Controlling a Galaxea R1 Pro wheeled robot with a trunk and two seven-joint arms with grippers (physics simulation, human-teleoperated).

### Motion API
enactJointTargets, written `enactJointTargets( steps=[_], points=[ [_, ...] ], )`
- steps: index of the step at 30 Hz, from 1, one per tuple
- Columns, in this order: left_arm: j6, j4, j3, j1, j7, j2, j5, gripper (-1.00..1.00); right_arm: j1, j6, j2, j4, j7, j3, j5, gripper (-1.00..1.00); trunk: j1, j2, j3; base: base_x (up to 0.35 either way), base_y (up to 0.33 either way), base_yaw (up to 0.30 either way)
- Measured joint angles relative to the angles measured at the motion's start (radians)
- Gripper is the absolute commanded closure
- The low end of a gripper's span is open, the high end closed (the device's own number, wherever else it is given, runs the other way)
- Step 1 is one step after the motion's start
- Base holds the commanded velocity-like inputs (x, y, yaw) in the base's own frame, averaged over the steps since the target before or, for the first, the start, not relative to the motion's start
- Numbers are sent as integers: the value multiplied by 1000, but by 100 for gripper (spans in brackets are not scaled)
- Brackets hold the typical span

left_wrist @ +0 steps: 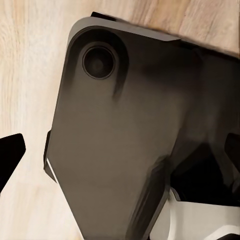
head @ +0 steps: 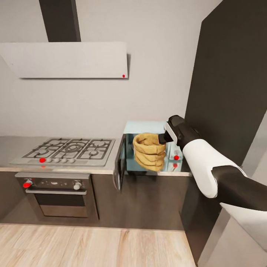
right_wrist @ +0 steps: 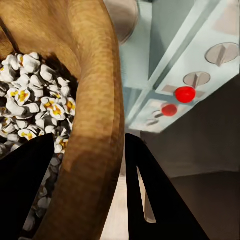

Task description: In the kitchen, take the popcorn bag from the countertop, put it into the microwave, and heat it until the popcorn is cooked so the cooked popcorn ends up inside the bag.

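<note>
Burlap popcorn bag (head: 149,151), right pincer (right_wrist: 87,185) clamped

The right arm reaches forward, its white forearm and black wrist leading to the right gripper (head: 162,138). Its two black fingers (right_wrist: 150,200) straddle the rolled rim of the tan-brown burlap popcorn bag (right_wrist: 95,125), one inside, one outside, clamped on it. The left gripper's dark fingertips (left_wrist: 10,155) sit at the edges of the left wrist view, spread apart.
</note>
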Motion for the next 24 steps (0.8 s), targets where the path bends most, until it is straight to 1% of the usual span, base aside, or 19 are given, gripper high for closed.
enactJointTargets(
  steps=[4, 8, 10, 15, 24],
  points=[
    [-1, 0, 0, 0, 0, 0, 0, -100, 0, 0, 0, 0, -2, 0, 1, 100, 0, 0, 0, 279, 0, 0],
    [-1, 0, 0, 0, 0, 0, 0, -100, 0, 0, -1, 0, -2, 0, 2, 100, 0, 0, 0, 62, 0, 0],
    [-1, 0, 1, 0, 0, -1, 0, -100, 0, 0, -2, 1, -2, 0, 2, 100, 1, 0, 0, -55, 0, 0],
    [-1, 1, 1, 0, 1, -1, 0, -100, 0, 0, -3, 28, -2, -1, 1, 100, 1, 0, 0, -184, 0, 0],
    [-1, 1, 1, 0, 0, 0, 0, -100, 0, 0, -4, 31, -3, 0, 3, 100, 1, 0, 0, -13, 0, 0]
  ],
)
